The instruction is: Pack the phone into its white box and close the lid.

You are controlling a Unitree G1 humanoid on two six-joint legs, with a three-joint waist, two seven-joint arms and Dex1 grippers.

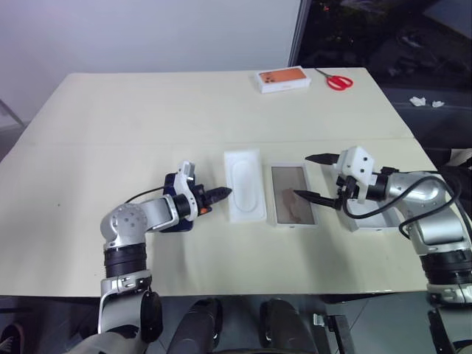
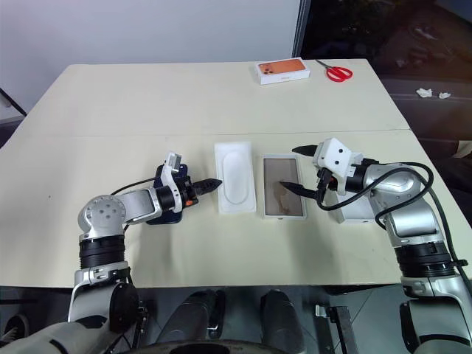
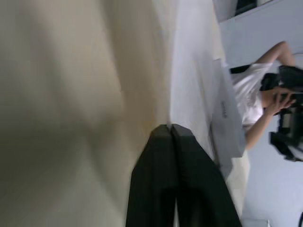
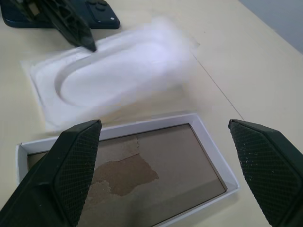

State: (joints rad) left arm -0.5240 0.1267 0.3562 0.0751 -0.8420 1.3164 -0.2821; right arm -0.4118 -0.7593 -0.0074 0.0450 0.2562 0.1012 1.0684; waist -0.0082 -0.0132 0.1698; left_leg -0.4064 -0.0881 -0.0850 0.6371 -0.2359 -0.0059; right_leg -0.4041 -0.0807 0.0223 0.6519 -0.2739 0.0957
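Progress: early. The white box (image 2: 284, 188) lies open and empty, its brown cardboard floor bare; nothing is packed yet.
Still to do: judging from the layout, the phone must be lifted, laid in the box, probably with the moulded tray, and the lid fitted on.
Phone: the phone (image 4: 97, 16) lies flat on the table, dark navy, glossy, with a camera bump showing at one corner. It sits behind and under the left gripper's wrist, not between its fingertips.
Left gripper: the left gripper (image 2: 212, 184) has its two black fingers closed on the white insert tray, holding it. The tip is at the near edge of the white insert tray (image 2: 235, 179).
Right gripper: the right gripper (image 1: 313, 177) stands spread wide and empty. In the right wrist view the open box lies directly below and between its two fingers, apart from both.
Box look: shallow, thin white walls, a torn patch on the inner floor.
Lid: a white piece (image 2: 359, 210) under the right forearm, behind that gripper, may be the lid; it is largely hidden.
Tray: white, with an oval recess, held by the left fingertips beside the box.
Elsewhere: an orange-printed box (image 1: 282, 78) and red scissors (image 1: 338, 80) lie far beyond both grippers.
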